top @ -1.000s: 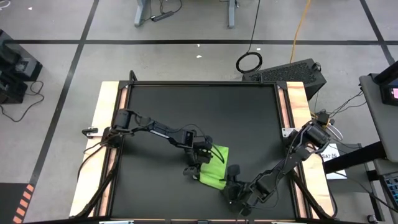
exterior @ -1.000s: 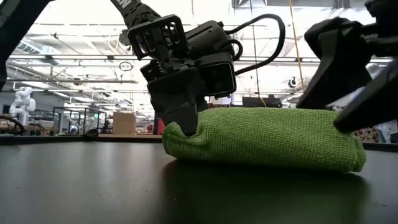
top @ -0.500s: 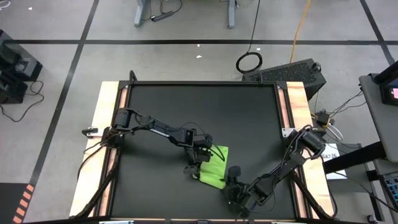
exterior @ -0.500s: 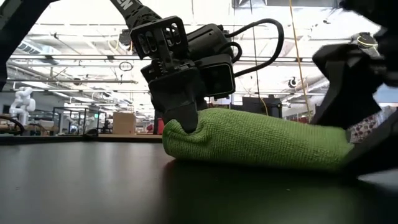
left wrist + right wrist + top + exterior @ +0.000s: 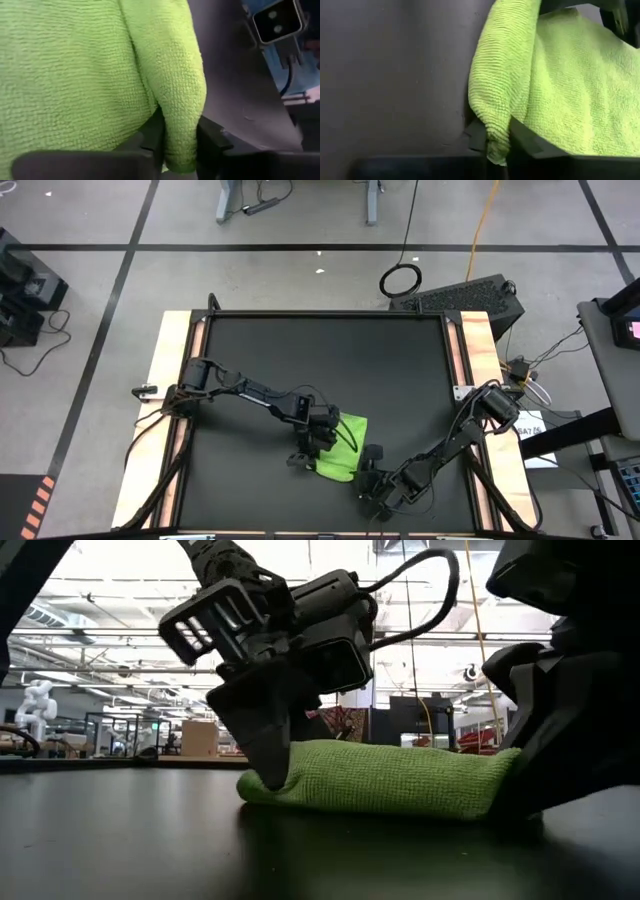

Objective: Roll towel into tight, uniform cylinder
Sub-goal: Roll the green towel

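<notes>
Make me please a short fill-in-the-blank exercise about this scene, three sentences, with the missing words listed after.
1. The towel has the colour ____.
2. The left gripper pinches a fold of the towel between its ____ fingers.
3. The towel lies on a ____ mat, with the right gripper shut on its other end.

Missing words: green; two; black

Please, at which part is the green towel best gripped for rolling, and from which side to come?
Probably at the rolled edge's two ends, from opposite sides: the towel lies flat with one thick folded rim, and the left gripper and right gripper each pinch it there.
</notes>
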You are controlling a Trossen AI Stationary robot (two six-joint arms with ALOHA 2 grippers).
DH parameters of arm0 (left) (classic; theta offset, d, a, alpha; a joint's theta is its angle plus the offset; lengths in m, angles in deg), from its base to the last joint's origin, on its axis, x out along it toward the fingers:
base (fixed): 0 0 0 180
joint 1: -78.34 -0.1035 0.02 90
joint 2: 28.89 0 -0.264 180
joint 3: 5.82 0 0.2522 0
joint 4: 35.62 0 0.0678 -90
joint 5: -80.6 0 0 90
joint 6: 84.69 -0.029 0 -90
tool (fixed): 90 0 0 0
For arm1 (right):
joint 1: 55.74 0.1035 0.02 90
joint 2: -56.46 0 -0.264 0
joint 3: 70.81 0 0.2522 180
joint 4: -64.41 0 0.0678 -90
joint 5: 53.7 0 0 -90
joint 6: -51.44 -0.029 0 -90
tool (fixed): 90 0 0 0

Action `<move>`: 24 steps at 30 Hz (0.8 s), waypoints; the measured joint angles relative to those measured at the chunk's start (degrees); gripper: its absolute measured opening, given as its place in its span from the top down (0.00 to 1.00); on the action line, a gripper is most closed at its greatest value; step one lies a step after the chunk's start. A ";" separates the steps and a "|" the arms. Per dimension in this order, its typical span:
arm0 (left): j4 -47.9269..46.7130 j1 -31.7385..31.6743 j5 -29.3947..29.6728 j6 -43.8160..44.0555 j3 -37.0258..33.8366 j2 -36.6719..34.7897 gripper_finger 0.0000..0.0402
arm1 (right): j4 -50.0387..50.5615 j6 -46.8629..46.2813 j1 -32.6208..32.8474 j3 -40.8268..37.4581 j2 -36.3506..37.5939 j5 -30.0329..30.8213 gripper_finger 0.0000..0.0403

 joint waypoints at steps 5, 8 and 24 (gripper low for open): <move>-0.43 1.35 0.23 -1.52 0.01 -0.72 0.67 | 0.14 -3.64 -0.13 -0.26 -0.05 -1.60 0.95; -0.90 1.46 1.22 -1.59 -0.06 -2.37 0.63 | -2.45 -6.97 -0.16 -1.86 0.48 -3.37 0.96; -5.84 5.07 20.50 -9.53 -0.25 -8.82 0.60 | -19.80 -19.39 -3.87 -12.15 7.19 -22.41 0.99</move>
